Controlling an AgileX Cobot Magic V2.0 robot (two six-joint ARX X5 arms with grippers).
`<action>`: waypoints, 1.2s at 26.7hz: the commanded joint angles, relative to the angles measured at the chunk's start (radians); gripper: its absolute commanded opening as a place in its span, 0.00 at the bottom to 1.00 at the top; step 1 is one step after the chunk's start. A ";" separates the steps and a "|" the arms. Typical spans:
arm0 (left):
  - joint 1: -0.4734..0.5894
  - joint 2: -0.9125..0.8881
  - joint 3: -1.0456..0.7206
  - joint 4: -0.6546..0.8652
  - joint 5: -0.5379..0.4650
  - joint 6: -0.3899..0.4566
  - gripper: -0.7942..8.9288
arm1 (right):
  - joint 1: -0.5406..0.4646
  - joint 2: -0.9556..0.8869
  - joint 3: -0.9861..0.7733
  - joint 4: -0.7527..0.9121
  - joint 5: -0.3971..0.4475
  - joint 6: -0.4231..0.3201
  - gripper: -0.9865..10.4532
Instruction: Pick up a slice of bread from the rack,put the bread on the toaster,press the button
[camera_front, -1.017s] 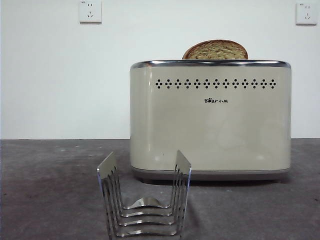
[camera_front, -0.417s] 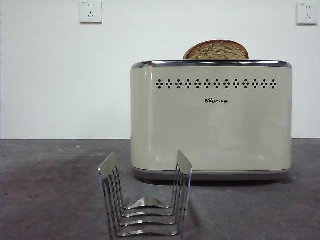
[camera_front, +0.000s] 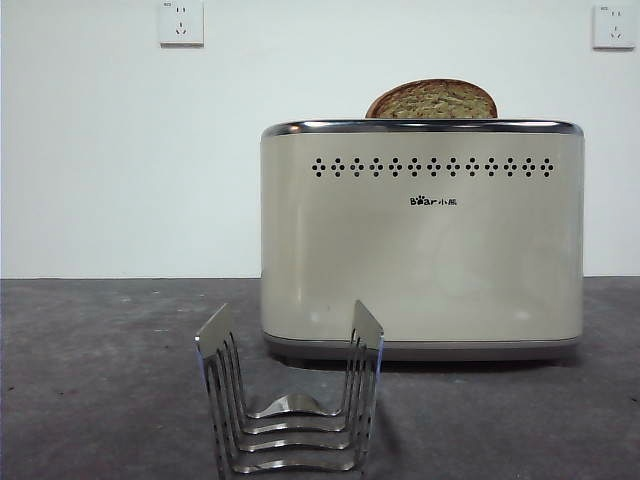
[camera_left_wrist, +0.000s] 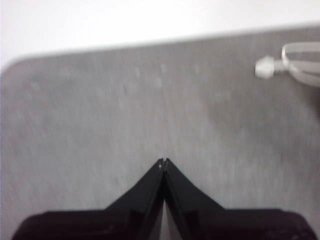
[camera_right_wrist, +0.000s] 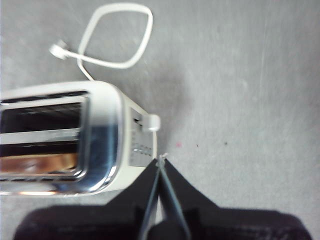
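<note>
both grippers closed and empty, bread in the toaster

our right gripper (camera_right_wrist: 161, 159) has its jaws pressed together on nothing, tips still high above the table, well short of the toaster's (camera_right_wrist: 75, 137) end panel and its white lever (camera_right_wrist: 152, 122); our left gripper (camera_left_wrist: 163, 161) is likewise closed over bare grey table (camera_left_wrist: 100, 125). further out, the bread (camera_front: 432, 100) pokes its domed top above the toaster's chrome rim, and the rack (camera_front: 290, 405) stands in front, holding nothing; a white cord (camera_right_wrist: 117, 35) loops behind the toaster

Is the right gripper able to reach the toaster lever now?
Probably yes. The right gripper, jaws shut, hangs well above and away from the toaster end and the white lever, but nothing lies between them.
</note>
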 joint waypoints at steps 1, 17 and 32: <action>0.009 -0.074 -0.076 0.022 0.000 0.000 0.08 | 0.001 0.053 0.002 -0.006 0.001 -0.005 0.09; 0.074 -0.242 -0.179 0.037 0.053 -0.021 0.08 | 0.001 0.227 0.002 0.343 0.097 -0.005 0.09; 0.074 -0.201 -0.178 0.043 0.052 -0.029 0.08 | 0.001 0.228 0.002 0.496 0.154 -0.005 0.09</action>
